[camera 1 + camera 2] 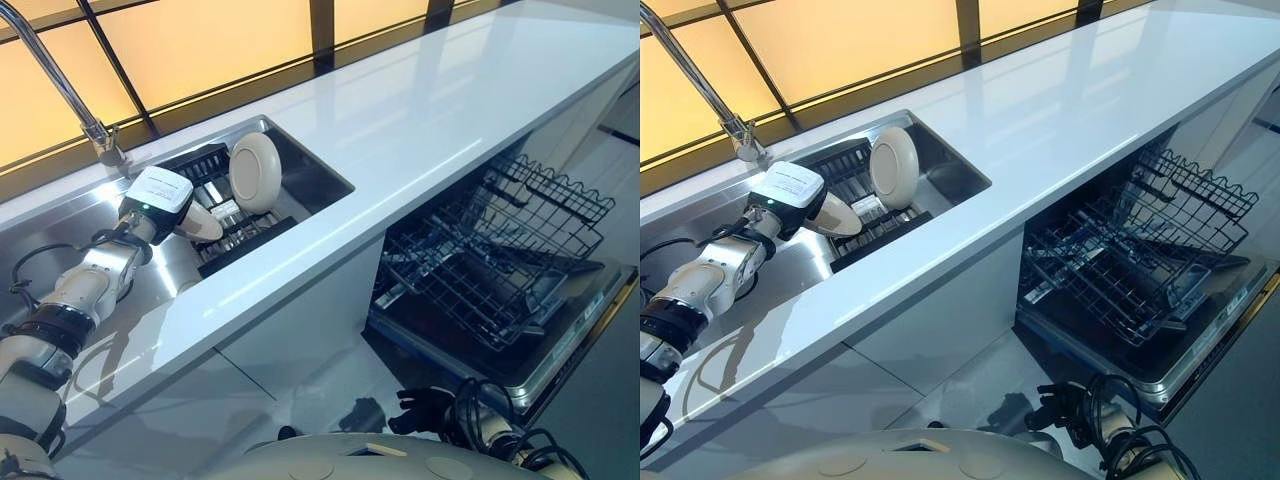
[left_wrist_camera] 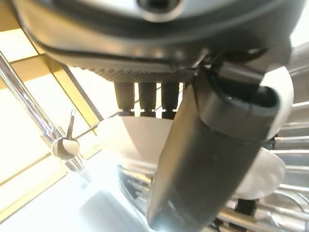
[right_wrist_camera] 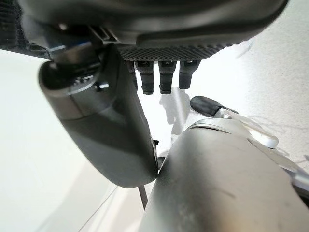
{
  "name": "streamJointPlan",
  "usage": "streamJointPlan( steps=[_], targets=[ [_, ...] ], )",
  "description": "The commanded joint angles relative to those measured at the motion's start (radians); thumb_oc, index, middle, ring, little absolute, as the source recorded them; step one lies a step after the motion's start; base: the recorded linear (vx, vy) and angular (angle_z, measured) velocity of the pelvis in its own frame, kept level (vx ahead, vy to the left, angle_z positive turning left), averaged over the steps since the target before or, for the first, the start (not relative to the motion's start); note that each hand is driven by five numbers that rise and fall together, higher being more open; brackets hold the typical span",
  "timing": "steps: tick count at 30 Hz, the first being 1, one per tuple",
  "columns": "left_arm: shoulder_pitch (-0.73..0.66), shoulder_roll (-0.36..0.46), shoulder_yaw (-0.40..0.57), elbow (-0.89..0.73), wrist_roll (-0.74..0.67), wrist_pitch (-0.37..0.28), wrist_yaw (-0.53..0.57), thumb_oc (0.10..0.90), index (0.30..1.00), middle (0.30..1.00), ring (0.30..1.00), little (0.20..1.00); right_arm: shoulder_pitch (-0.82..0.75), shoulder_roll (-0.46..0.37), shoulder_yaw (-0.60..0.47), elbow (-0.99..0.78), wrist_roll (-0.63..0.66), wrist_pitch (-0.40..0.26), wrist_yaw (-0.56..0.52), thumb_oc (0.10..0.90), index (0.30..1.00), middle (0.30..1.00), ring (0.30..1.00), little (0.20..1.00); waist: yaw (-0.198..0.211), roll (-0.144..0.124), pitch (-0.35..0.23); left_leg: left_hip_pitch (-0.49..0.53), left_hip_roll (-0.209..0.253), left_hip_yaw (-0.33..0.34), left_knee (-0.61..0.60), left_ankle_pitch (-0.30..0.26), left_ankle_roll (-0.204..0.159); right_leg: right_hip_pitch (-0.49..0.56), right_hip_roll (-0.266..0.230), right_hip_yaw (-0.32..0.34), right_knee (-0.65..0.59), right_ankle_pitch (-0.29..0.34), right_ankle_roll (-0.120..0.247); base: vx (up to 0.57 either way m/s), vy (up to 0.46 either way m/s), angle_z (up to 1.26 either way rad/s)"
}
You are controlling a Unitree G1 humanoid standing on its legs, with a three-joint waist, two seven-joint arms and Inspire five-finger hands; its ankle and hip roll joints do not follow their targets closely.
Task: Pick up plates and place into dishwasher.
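A white plate (image 1: 254, 172) stands on edge in a black dish rack (image 1: 240, 235) inside the steel sink (image 1: 320, 175). My left hand (image 1: 160, 200) reaches into the sink just left of the plate, fingers straight, its white-covered back facing up. In the left wrist view a second plate (image 2: 125, 140) shows between the thumb and fingers (image 2: 147, 96), gripped. My right hand (image 1: 422, 408) hangs low near the floor in front of the dishwasher, relaxed and holding nothing. The dishwasher stands open, its wire rack (image 1: 500, 250) pulled out and holding no plates.
A chrome faucet (image 1: 60, 80) arches over the sink's left part. The white counter (image 1: 430, 110) runs to the right above the dishwasher. The dishwasher door (image 1: 570, 340) lies folded down under the rack, jutting into the floor space.
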Motion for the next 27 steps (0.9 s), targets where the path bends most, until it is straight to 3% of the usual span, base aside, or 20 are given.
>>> streamJointPlan(
  steps=[1, 3, 9, 14, 18, 22, 24, 27],
  targets=[
    [-0.26, 0.106, 0.086, 0.011, -0.097, 0.082, 0.099, 0.1, 0.3, 0.3, 0.3, 0.2, 0.031, -0.037, 0.011, -0.035, -0.002, -0.157, -0.017, 0.8, 0.9, 0.9, 0.9, 0.9, -0.018, 0.022, -0.01, 0.025, -0.119, 0.015, 0.008, -0.145, 0.071, -0.1, 0.064, 0.021, 0.066, 0.006, 0.047, -0.06, 0.031, -0.07],
    [-0.257, 0.131, 0.107, 0.012, -0.141, 0.071, 0.14, 0.1, 0.3, 0.3, 0.3, 0.2, 0.046, -0.052, 0.006, -0.106, 0.013, -0.191, -0.014, 0.8, 0.9, 0.9, 0.9, 0.9, -0.025, 0.021, -0.006, 0.027, -0.119, 0.017, 0.008, -0.146, 0.07, -0.1, 0.064, 0.024, 0.067, 0.006, 0.047, -0.05, 0.021, -0.06],
    [-0.205, 0.191, 0.222, -0.043, -0.259, 0.028, 0.281, 0.1, 0.3, 0.3, 0.3, 0.2, 0.061, -0.079, -0.001, -0.378, 0.052, -0.21, -0.09, 0.8, 0.9, 0.9, 0.9, 0.9, -0.023, 0.013, -0.007, 0.031, -0.115, 0.014, 0.006, -0.142, 0.063, -0.094, 0.065, 0.021, 0.065, 0.006, 0.045, -0.04, 0.008, -0.06],
    [-0.106, 0.226, 0.373, -0.142, -0.323, 0.008, 0.369, 0.1, 0.3, 0.3, 0.3, 0.2, 0.096, -0.089, -0.023, -0.637, 0.085, -0.185, -0.157, 0.8, 0.9, 0.9, 0.9, 0.9, -0.021, 0.005, -0.011, 0.031, -0.112, 0.01, 0.006, -0.14, 0.061, -0.094, 0.063, 0.019, 0.067, 0.006, 0.045, -0.02, 0.006, 0.01],
    [-0.001, 0.238, 0.503, -0.251, -0.343, 0.01, 0.405, 0.1, 0.3, 0.3, 0.3, 0.2, 0.112, -0.085, -0.064, -0.765, 0.137, -0.218, -0.202, 0.8, 0.9, 0.9, 0.9, 0.9, -0.014, 0.002, -0.016, 0.03, -0.112, 0.007, 0.006, -0.142, 0.062, -0.095, 0.06, 0.019, 0.065, 0.006, 0.045, -0.03, 0.01, 0.0],
    [0.095, 0.237, 0.611, -0.336, -0.359, 0.009, 0.439, 0.1, 0.3, 0.3, 0.3, 0.2, 0.122, -0.075, -0.138, -0.879, 0.155, -0.225, -0.367, 0.8, 0.9, 0.9, 0.9, 0.9, -0.014, 0.003, -0.019, 0.029, -0.114, 0.005, 0.006, -0.145, 0.066, -0.098, 0.058, 0.024, 0.066, 0.006, 0.047, -0.02, 0.01, 0.0],
    [0.159, 0.235, 0.689, -0.398, -0.364, -0.004, 0.471, 0.1, 0.3, 0.3, 0.3, 0.2, 0.125, -0.066, -0.207, -0.963, 0.125, -0.224, -0.527, 0.8, 0.9, 0.9, 0.9, 0.9, -0.015, 0.006, -0.02, 0.022, -0.114, 0.012, 0.006, -0.137, 0.069, -0.111, 0.056, 0.029, 0.071, 0.016, 0.05, -0.07, 0.028, 0.0],
    [0.213, 0.225, 0.748, -0.464, -0.368, -0.02, 0.49, 0.1, 0.3, 0.3, 0.3, 0.2, 0.122, -0.065, -0.258, -1.038, 0.098, -0.225, -0.647, 0.8, 0.9, 0.9, 0.9, 0.9, -0.017, 0.01, -0.025, 0.026, -0.116, 0.01, 0.006, -0.15, 0.072, -0.109, 0.054, 0.034, 0.072, 0.006, 0.054, 0.0, 0.03, -0.03]
  ],
)
